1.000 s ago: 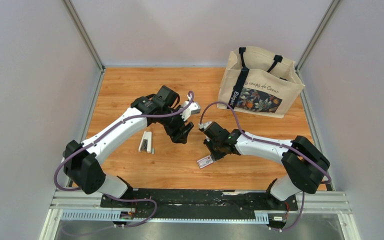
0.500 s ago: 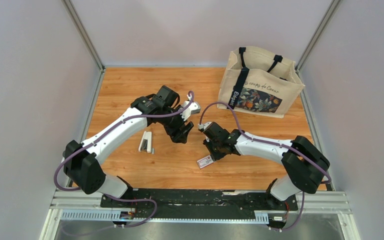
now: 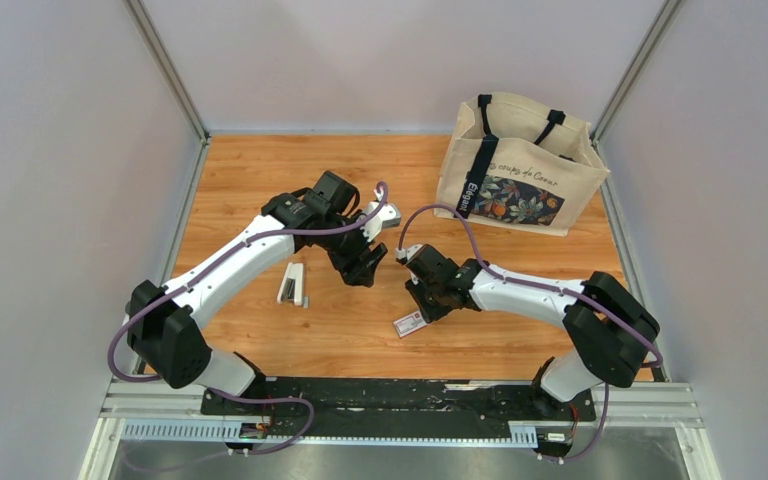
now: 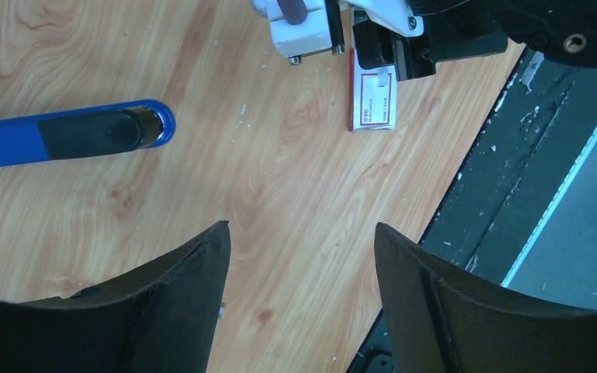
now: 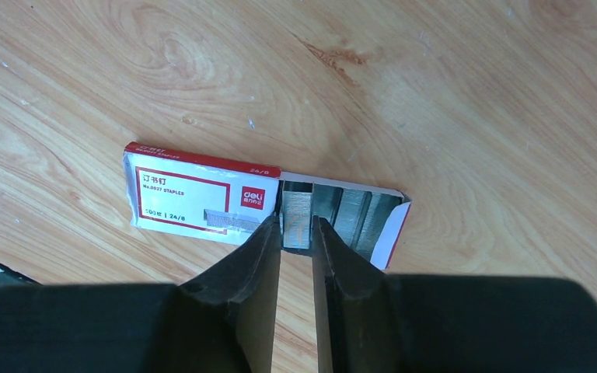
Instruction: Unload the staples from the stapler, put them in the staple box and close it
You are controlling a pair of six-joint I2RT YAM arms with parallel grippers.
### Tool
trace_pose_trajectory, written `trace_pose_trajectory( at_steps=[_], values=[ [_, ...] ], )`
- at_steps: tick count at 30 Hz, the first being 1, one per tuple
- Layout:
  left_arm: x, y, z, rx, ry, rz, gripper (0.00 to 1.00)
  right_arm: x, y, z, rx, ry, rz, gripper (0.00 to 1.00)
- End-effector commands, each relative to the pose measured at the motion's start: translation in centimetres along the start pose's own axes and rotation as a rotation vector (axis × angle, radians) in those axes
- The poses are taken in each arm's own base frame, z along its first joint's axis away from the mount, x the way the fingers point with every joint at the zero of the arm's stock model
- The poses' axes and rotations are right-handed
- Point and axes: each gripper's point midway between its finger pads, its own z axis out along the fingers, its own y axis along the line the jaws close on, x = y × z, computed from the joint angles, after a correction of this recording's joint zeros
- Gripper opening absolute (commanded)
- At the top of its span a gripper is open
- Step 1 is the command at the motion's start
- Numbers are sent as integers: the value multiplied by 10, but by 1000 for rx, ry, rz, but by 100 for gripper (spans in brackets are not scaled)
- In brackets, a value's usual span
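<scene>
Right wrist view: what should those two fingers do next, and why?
Probably open a little and lift away. The right gripper seems to pinch a staple strip that lies in the open tray of the box, so the strip looks ready to release.

left end effector spread wide over wood table, blue stapler at left, staple box beyond

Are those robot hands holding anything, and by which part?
The right gripper appears to pinch a strip of staples by its long sides between its fingers, inside the open staple box. The left gripper is open, holding nothing.
</scene>
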Motion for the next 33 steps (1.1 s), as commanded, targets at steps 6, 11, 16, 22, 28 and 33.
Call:
trace_pose_trajectory(
  at_steps=[6,11,16,22,28,33],
  values=[
    [-8,-4,-10,-5,-45,19,76,-21,9,-11,-35,-78,-12,33],
    [-8,-4,-9,-3,-42,18,76,-36,13,-27,-49,-132,-6,34],
    [-9,-5,-9,5,-45,16,76,-58,15,-47,-61,-228,0,29],
    [-9,-4,-9,1,-44,12,76,-68,5,-31,-12,-234,10,16],
    [-7,-3,-8,-3,-37,15,75,-57,2,-5,9,-173,-1,13],
    [-7,-2,-6,-1,-34,12,75,-54,2,3,8,-161,-2,13]
  ],
)
